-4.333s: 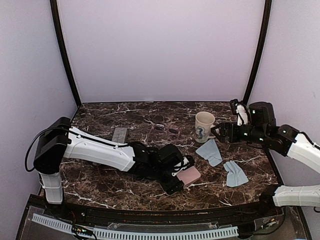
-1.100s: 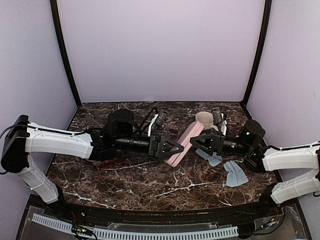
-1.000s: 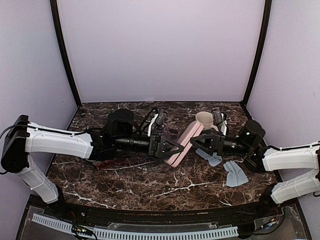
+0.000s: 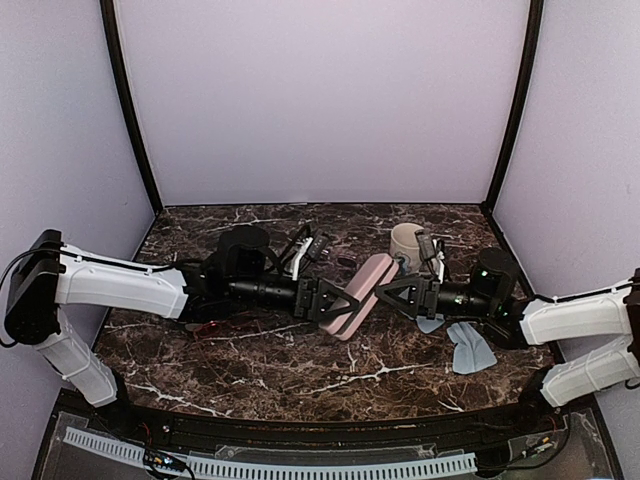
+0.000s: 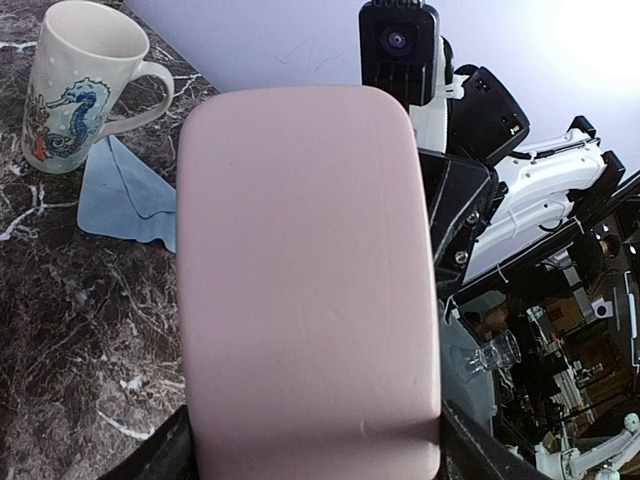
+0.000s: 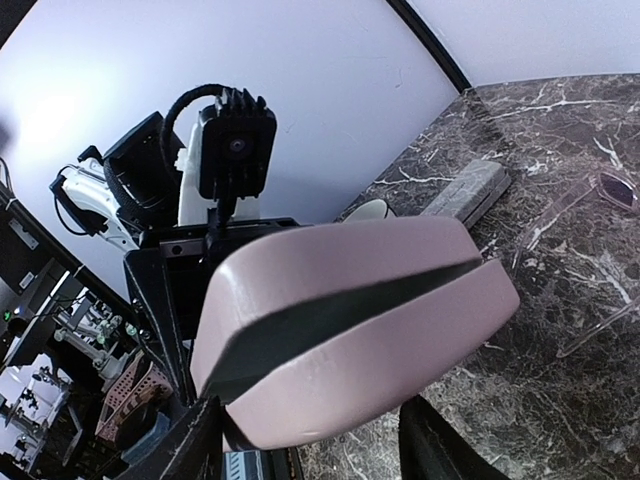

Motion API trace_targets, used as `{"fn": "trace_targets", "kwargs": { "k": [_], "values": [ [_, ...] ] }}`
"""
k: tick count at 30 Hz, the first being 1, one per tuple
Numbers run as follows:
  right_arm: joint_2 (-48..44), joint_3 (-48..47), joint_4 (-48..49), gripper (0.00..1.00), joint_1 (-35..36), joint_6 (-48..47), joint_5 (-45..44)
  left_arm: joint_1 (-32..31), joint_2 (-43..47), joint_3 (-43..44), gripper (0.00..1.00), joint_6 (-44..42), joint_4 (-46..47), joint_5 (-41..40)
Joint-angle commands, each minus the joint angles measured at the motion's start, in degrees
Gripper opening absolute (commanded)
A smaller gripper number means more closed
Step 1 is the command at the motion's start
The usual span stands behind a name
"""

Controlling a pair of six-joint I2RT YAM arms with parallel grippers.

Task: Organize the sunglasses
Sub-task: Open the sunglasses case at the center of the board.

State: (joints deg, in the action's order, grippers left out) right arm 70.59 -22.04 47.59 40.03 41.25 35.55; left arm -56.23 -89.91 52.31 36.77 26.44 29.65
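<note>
The left arm [image 4: 120,285] reaches from the left edge toward the middle of the worktop [image 4: 300,370]; its pincer [image 4: 335,308] is clamped on the near, lower end of the pink case [image 4: 365,285], which hangs clear of the marble, tilted with its far end higher; the right wrist view shows the case's lid slightly ajar, a dark slit along the seam; in that same view a grey case [image 6: 468,190] lies flat on the marble beyond it, and the thin dark sunglasses [image 6: 612,188] lie on the worktop just right of the grey case, apart from both arms; the right pincer [image 4: 385,292] meets the pink case from the right, its jaws standing either side of the case's upper end, though whether they press on it I cannot tell; behind that pincer a pale mug [image 4: 404,240] with a seahorse print stands upright; one light blue cloth [image 4: 430,322] lies partly under the right arm, another [image 4: 470,348] nearer and further right
</note>
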Motion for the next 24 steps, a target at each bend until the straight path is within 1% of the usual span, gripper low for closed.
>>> {"fn": "trace_targets", "kwargs": {
  "k": [1,24],
  "values": [
    [2.8,1.9,-7.4,0.59,-0.7,0.6,-8.2,-1.4,4.6,0.7,0.00,-2.5,9.1,7.0],
    [3.0,3.7,-10.3,0.53,-0.8,0.1,-11.1,-0.9,5.8,-1.6,0.00,-2.4,9.2,4.0]
  ]
}}
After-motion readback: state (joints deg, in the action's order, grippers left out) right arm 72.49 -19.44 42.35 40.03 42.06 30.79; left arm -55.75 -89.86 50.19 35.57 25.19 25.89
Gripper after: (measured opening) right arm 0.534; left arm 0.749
